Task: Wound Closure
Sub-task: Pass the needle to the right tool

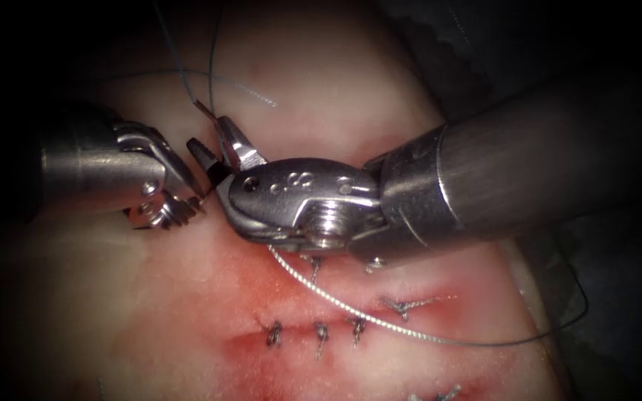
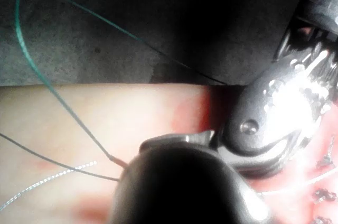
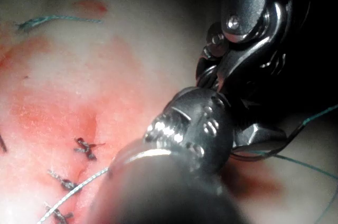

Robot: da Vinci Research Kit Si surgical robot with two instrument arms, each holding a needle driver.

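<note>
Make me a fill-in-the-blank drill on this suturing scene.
1. The right end effector enters from the picture's ___ and meets the left end effector; what each holds I cannot tell.
2. The fluid on the tissue is ___.
3. Dark ___ close the cut.
Missing words: right; red; stitches.
</note>
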